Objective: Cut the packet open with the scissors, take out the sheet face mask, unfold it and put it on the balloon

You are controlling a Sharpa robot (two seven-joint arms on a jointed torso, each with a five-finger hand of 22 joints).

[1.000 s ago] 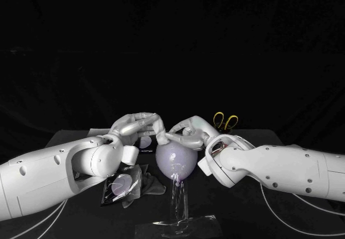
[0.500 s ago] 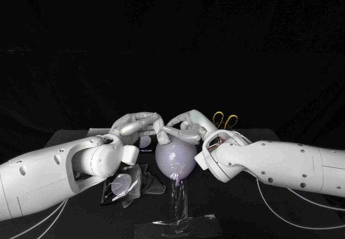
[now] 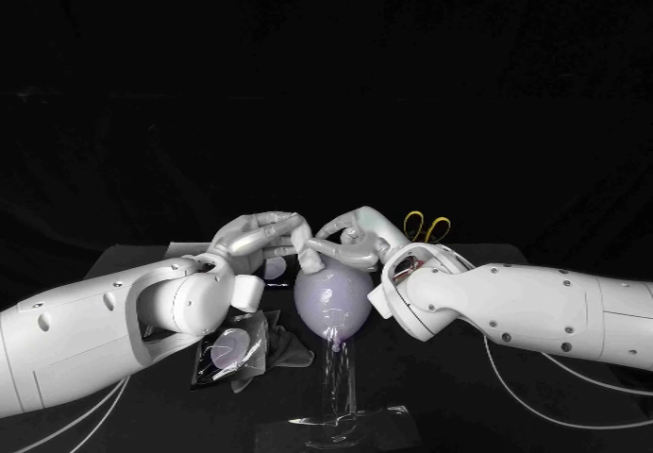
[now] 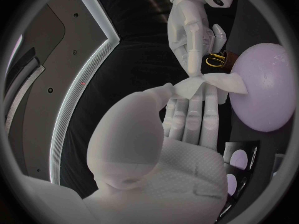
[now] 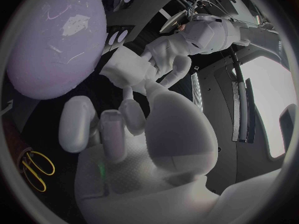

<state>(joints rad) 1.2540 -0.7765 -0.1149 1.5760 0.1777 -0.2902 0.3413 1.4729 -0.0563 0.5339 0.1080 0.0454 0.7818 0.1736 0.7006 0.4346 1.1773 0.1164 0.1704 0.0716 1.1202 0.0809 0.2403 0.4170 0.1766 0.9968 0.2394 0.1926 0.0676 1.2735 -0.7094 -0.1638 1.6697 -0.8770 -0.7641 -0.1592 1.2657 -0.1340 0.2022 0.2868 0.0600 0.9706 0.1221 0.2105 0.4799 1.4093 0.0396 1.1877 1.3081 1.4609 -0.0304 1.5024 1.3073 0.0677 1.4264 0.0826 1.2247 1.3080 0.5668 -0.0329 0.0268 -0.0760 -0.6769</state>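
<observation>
From where I stood, the cutting was behind them: the packet (image 3: pixel 228 354) lay flat on the bench (image 3: pixel 462 406) beside the left arm, glossy and see-through, and the yellow-handled scissors (image 3: pixel 426 228) stood upright at the back, beyond the right arm. The sheet face mask (image 4: pixel 215 82) was out. It was a thin, limp, white piece, and it ran from the left hand's fingertips (image 4: pixel 194 100) across to the top of the balloon (image 3: pixel 333 300), where its edge touched the skin.

The left hand (image 3: pixel 259 236) pinched that sheet between thumb and fingers. The right hand (image 3: pixel 351 243) sat curled over the balloon's crown, just beside the left. I could not tell whether it had hold of the mask or only rested there.

The balloon was pale lilac, smooth and slightly shiny. It was egg-shaped with the narrow end down, perched on a clear, slender stand (image 3: pixel 338 387).

As I judged it, the mask looked bunched rather than spread. What remained was opening it out fully and laying it over the balloon's face.
</observation>
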